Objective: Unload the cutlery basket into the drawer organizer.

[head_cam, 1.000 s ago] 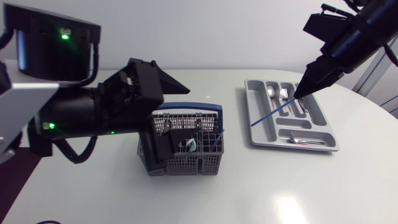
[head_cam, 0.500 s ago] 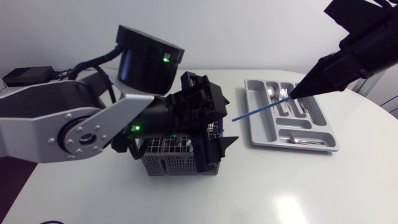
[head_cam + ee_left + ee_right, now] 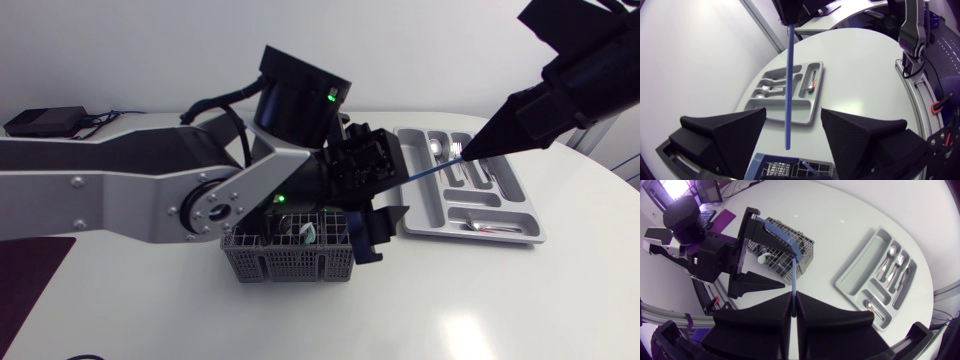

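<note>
Blue stick (image 3: 435, 170) now runs with its left end behind the left arm (image 3: 150, 195), which has swung further right over the basket (image 3: 290, 262) since half a second ago. It covers about as much of the basket as before. The right hand (image 3: 478, 150) has barely shifted and stays clenched on the stick's far end, above the organizer (image 3: 420, 215).

Seen from the left wrist, the stick (image 3: 788, 90) hangs between the left hand's (image 3: 793, 117) spread fingers, touching neither – that hand is released and holds nothing. The stick's free end sits just above the basket's (image 3: 790, 170) rim. From the right wrist, the stick (image 3: 793, 280) points from the shut fingers toward the basket (image 3: 807, 247).

The organizer lies right of the basket on the surface (image 3: 520, 300), with forks and spoons (image 3: 455, 150) in its far compartments. Most of the basket's contents are hidden under the left arm – what remains there is hard to make out.
</note>
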Robot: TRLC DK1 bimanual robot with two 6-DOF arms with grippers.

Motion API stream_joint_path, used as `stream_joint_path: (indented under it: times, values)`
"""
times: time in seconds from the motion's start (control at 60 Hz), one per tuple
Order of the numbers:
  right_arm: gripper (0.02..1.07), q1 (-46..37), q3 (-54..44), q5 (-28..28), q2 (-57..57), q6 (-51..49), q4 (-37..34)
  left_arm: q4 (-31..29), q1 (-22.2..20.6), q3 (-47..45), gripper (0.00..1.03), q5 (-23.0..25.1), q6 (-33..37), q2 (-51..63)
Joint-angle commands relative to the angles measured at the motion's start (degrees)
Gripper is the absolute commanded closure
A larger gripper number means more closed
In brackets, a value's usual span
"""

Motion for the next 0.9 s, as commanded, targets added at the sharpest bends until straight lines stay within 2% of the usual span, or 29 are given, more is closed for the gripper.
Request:
stream_joint_path:
  times: [0.0, 0.1, 0.2, 0.283, 0.533, 0.883]
  values:
    - [1.01, 1.0, 0.4, -0.5, -1.1, 1.6, -0.3, 1.6, -0.7, 2.0, 0.37, -1.0, -0.6, 2.0]
    - [1.01, 1.4, 0.3, -0.5, -1.6, 1.9, -0.4, 2.7, -1.0, 2.4, 0.47, -2.1, -0.2, 3.3]
    - [1.01, 1.3, -0.1, -0.3, -1.8, 1.8, -0.4, 4.2, -1.1, 2.3, 0.64, -3.1, -0.2, 3.8]
    - [1.01, 0.9, -0.8, -0.1, -2.0, 1.6, -0.3, 4.3, -1.0, 2.3, 0.71, -3.4, -0.2, 3.8]
    - [1.01, -1.5, -2.3, -0.1, -1.8, 0.2, 0.2, 4.5, -0.8, 1.7, 0.72, -3.9, -0.5, 3.5]
    - [1.01, -1.4, -2.5, -0.3, -2.3, 0.1, 0.1, 4.6, -2.4, 1.8, 0.82, -4.6, 0.5, 4.4]
